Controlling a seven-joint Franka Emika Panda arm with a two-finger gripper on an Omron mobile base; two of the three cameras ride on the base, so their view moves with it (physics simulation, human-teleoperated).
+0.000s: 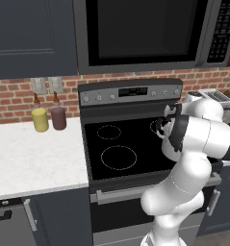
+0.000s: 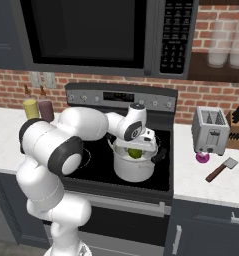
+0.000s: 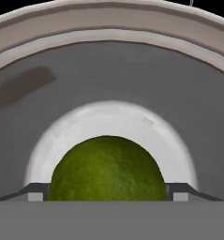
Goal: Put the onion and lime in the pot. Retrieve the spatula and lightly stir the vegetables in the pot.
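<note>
Gripper [image 2: 136, 151] is clamping lime [image 3: 107, 169] between both fingertips, hanging at pot [image 2: 136, 170] mouth for a drop inside. Onion [image 2: 202, 158] is sitting on counter at pot's 3 o'clock, spatula [image 2: 221, 169] just beyond.

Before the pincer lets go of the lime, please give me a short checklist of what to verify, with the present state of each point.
1. Lime sits between the pincer fingertips: ok.
2. Pincer is above the pot opening: ok.
3. Pot stands upright on the stove: ok.
4. Floor of the pot below the lime is bare: ok in the hand view.
5. Onion in the pot: not ok, it lies on the counter by the toaster.
6. Spatula within reach on the counter: cannot tell.
</note>
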